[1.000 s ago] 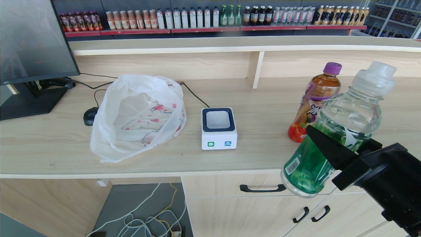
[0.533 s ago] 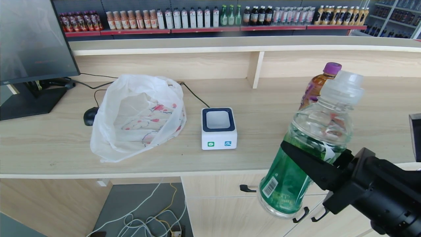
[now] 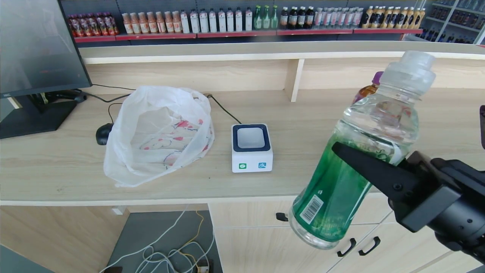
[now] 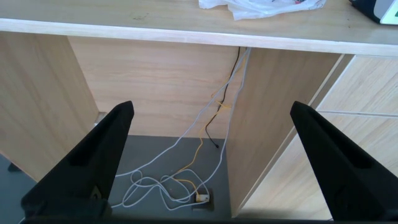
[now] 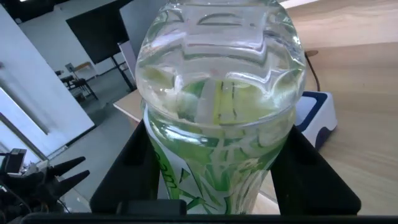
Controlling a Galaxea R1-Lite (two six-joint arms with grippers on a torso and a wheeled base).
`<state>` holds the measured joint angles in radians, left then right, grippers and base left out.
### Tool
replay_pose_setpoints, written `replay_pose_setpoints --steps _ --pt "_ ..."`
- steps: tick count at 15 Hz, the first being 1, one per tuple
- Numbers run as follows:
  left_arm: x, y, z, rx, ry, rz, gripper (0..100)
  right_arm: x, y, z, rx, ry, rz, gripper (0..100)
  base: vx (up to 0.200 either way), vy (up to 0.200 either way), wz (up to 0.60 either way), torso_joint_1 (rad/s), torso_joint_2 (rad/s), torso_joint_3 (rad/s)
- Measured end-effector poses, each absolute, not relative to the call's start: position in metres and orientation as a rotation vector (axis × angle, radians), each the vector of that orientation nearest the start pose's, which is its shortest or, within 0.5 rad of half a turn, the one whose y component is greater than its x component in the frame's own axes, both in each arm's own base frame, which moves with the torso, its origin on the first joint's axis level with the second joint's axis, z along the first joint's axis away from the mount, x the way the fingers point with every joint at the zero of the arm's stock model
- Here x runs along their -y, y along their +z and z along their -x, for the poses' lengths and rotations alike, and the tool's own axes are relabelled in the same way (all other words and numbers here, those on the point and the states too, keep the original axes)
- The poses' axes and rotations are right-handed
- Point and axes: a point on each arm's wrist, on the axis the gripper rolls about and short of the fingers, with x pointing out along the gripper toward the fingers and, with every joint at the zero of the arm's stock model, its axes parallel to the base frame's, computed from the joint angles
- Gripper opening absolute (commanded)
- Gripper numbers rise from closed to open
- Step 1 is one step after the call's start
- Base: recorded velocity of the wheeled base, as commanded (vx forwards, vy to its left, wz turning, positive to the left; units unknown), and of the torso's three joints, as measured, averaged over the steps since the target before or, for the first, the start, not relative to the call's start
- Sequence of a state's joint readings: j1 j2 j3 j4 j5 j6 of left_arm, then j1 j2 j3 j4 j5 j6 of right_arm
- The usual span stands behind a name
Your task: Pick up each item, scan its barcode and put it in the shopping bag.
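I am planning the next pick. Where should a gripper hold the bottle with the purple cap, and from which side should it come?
Hold the bottle with the purple cap around its round body below the neck, coming level from the robot's side of the counter. It seems to stand upright near the right end, but the green bottle in the right gripper hides most of it.

The bottle is clear at the shoulder, with a green label, a white barcode patch with black bars and a frosted cap. The fingers are black. The other bottle is amber with a purple cap. The bag is white with red and blue print. The scanner is white, with a dark blue frame and 2 icons, green and blue. The tabletop is pale wood grain.
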<state>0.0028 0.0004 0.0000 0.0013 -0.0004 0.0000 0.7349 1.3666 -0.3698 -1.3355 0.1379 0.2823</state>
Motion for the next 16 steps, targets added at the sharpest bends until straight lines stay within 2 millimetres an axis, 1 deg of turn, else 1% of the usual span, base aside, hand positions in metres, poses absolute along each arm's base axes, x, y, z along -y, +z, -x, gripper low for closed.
replay_pose_setpoints --steps 7,10,16 --pt "0.000 0.075 0.023 -0.002 0.003 0.000 100 -0.117 0.237 -0.133 0.260 0.913 -0.447 0 0.000 0.000 0.00 0.000 0.00 0.000" --pt "0.000 0.075 0.023 -0.002 0.003 0.000 100 -0.118 0.242 -0.134 0.277 0.915 -0.458 0 0.000 0.000 0.00 0.000 0.00 0.000" --pt "0.000 0.075 0.023 -0.002 0.003 0.000 100 -0.121 0.245 -0.138 0.263 0.927 -0.495 0 0.000 0.000 0.00 0.000 0.00 0.000"
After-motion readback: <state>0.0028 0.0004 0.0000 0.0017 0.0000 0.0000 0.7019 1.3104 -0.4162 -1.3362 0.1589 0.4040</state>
